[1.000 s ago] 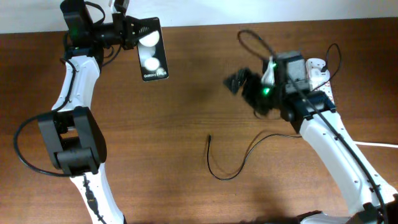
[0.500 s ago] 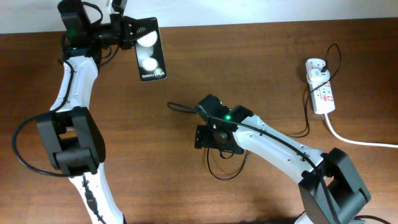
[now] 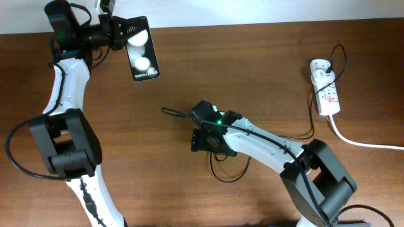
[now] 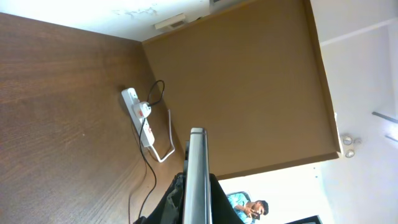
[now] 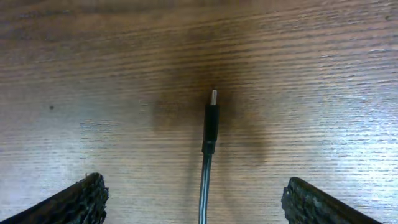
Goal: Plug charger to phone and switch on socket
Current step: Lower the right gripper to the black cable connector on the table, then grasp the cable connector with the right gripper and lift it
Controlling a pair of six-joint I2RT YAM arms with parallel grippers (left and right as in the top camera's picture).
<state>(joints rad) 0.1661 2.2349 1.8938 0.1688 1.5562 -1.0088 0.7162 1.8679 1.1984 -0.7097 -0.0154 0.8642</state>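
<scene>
Since a second ago the right gripper [image 3: 202,140] had swung away from the socket [image 3: 326,91] at the far right to the middle of the table [image 3: 189,82]. In the last half second it edged a little further left. The left gripper [image 3: 128,29] had carried the phone [image 3: 142,57] slightly leftward too.

The right gripper hung over the free end of the charger [image 3: 228,178] with its fingers [image 5: 81,199] spread wide, holding nothing. The connector [image 5: 211,118] lay flat on the wood between them, its long axis in line with the wrist and its metal tip pointing away.

The left gripper was clamped on the phone's far end at the far left. The phone's length ran far to near, lettered end nearest. The charger's plug sat in the socket.
</scene>
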